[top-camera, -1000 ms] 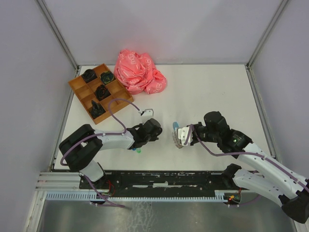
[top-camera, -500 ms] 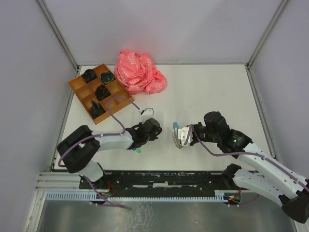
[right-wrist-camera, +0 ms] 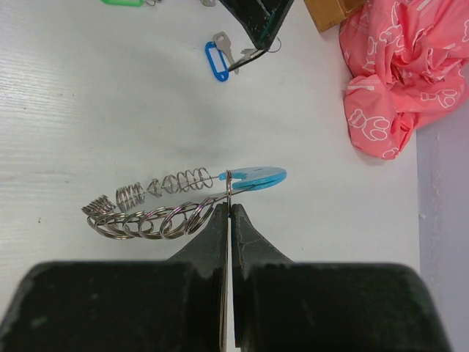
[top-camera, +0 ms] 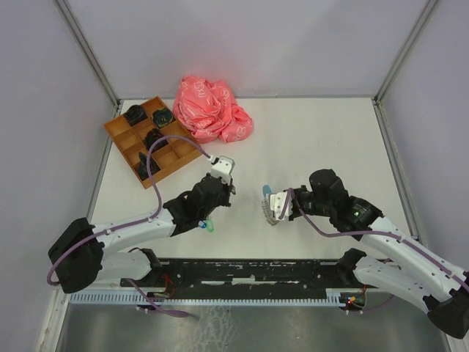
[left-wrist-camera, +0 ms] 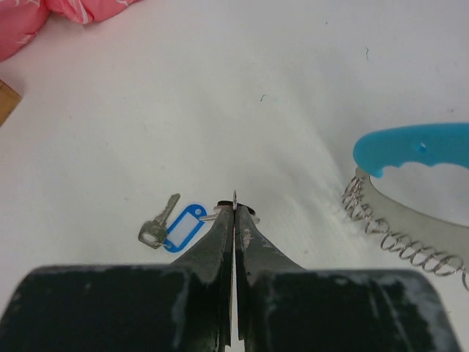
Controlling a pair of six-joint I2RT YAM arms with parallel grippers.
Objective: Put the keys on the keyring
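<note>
r hand (right-wrist-camera: 229,204) tight on 1 keyring (right-wrist-camera: 150,222), l hand (left-wrist-camera: 234,210) tight on black-tag key (left-wrist-camera: 178,225), 1 of 2

The left pincer (left-wrist-camera: 234,211) is squeezed tight on the thin ring of the black-tagged key (left-wrist-camera: 182,226) though I cannot tell if the key is lifted off the white table (left-wrist-camera: 220,110), with the big keyring (left-wrist-camera: 410,147) nearby on the right.

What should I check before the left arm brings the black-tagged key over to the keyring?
1. Is the left gripper shut on the small ring of the black-tagged key: ok.
2. Is the right gripper shut on the keyring: ok.
3. Is there a gap in the keyring open for threading: cannot tell.
4. Is the black-tagged key lifted off the table: cannot tell.
5. Is the green-tagged key out of the path: ok.
</note>
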